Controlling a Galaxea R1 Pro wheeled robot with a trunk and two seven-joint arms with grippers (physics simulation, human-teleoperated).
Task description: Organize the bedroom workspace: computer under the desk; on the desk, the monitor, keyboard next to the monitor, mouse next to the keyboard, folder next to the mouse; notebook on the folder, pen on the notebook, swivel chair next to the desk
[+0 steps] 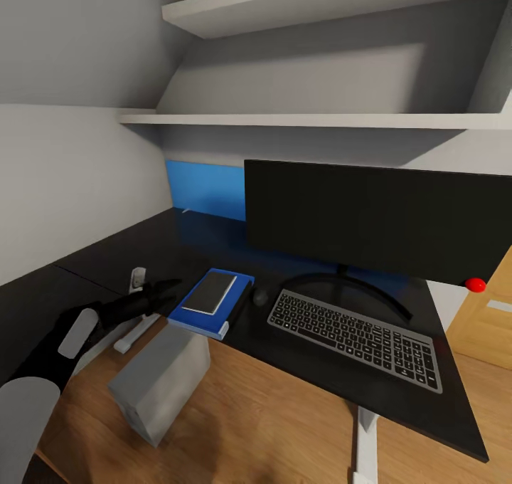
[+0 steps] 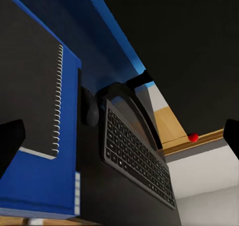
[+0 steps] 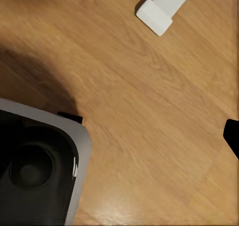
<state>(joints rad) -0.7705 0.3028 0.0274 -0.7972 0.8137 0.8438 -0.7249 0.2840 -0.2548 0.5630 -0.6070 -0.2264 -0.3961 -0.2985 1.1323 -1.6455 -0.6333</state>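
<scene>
Black desk (image 1: 99, 274) (white shelves (image 1: 320, 119) above); left end effector (image 1: 165, 290) spread wide, empty.

Notebook (image 1: 211, 292) on folder (image 1: 186, 315); mouse (image 1: 260, 297) between folder and keyboard (image 1: 355, 337); monitor (image 1: 377, 217) behind.

Monitor (image 1: 377, 217) cut off at head view's right edge; its stand base partly hidden behind keyboard (image 1: 355, 331). Mouse (image 1: 260, 297) small, dark, hard to make out against black surface (image 1: 85, 277). Folder (image 2: 30, 186) cropped in left wrist view.
</scene>
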